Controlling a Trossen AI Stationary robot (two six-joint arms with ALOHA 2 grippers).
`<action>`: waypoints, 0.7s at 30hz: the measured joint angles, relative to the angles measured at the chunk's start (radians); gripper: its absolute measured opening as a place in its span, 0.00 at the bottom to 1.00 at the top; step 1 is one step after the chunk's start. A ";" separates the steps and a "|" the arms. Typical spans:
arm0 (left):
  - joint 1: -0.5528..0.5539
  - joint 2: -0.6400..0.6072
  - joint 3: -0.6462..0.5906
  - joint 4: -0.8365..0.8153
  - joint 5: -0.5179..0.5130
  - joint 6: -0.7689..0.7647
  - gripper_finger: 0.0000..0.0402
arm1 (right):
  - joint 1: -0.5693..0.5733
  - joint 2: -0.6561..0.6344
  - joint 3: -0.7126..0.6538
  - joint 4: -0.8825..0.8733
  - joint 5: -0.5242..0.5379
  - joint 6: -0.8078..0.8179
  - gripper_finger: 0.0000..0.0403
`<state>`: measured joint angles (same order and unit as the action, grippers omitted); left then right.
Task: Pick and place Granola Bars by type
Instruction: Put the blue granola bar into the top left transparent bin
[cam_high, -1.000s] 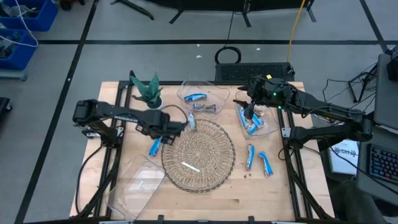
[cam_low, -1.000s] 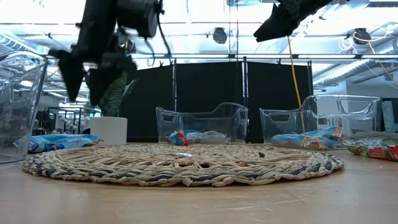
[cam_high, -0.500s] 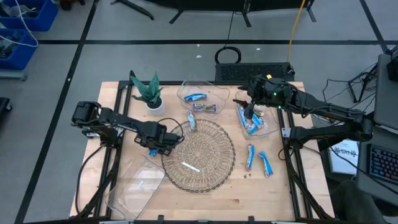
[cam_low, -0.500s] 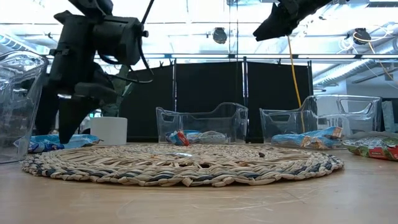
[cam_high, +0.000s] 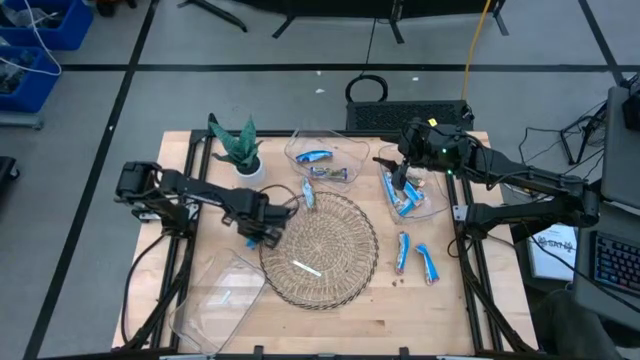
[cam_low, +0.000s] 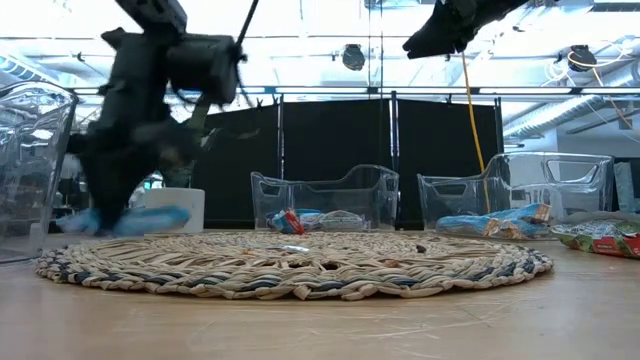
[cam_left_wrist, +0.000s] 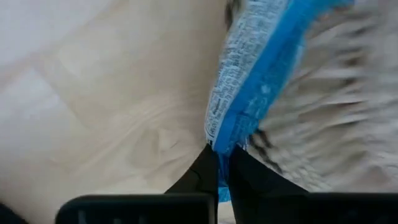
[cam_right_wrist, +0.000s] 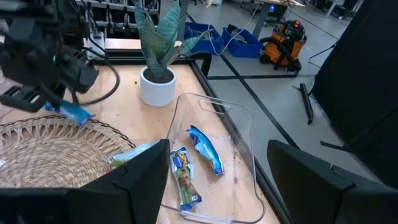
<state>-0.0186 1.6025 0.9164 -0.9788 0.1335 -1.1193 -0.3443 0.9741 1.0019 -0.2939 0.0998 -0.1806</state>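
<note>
My left gripper is down at the left rim of the round woven mat, shut on a bright blue granola bar. The low view shows this bar beside the mat. My right gripper hangs open over the clear bin at the table's right, which holds blue bars. The far clear bin holds a blue bar and a brownish-green one. Two blue bars lie flat on the wood right of the mat. My left gripper pinches the blue bar by its near end between its two fingers, coming slanting down from the table's left. The rest of the bar stretches out ahead of the fingers toward the mat's rim. Whether it is clear of the table I cannot tell.
A thin white stick lies on the mat. Another bar lies at the mat's far rim. A potted plant stands at the far left. A large clear bin sits at the near left corner.
My left gripper has come down and toward the table's near edge onto the blue bar left of the mat, and has shut on its end. The bar has shifted a little with it. My right arm has kept still.
</note>
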 joint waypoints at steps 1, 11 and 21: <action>0.009 -0.004 0.026 -0.019 -0.005 0.011 0.05 | 0.000 0.000 0.000 0.000 0.000 0.000 0.65; 0.126 -0.002 0.464 -0.196 -0.206 0.230 0.02 | 0.000 0.000 0.000 0.040 0.001 0.000 0.65; 0.346 0.103 0.794 -0.085 -0.299 0.642 0.02 | 0.011 -0.001 0.000 -0.009 0.003 0.070 0.65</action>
<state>0.3274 1.7054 1.7100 -1.0639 -0.1659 -0.4770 -0.3333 0.9731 1.0019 -0.3032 0.1029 -0.1110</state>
